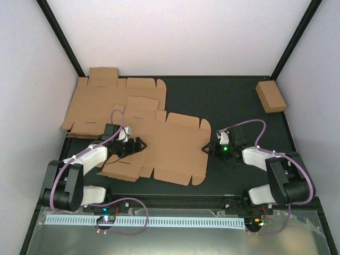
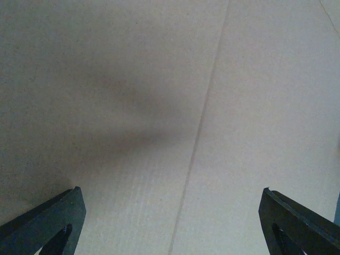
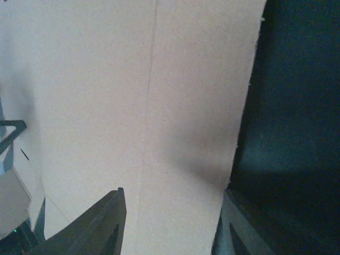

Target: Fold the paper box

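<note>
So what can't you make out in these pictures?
Top view: the left gripper covers part of the flat brown cardboard box blank.
Right wrist view: whether the right gripper touches the blank's edge; too close.
Top view: small closed brown box too small for detail.

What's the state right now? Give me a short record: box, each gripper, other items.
box: flat, unfolded, mid-table
left gripper: open, over the box's left part, a crease below it
right gripper: half open, closing, at the box's right edge
spare sheet: flat, back left
small box: closed, back right corner
table: dark
folding: no flap raised yet
</note>
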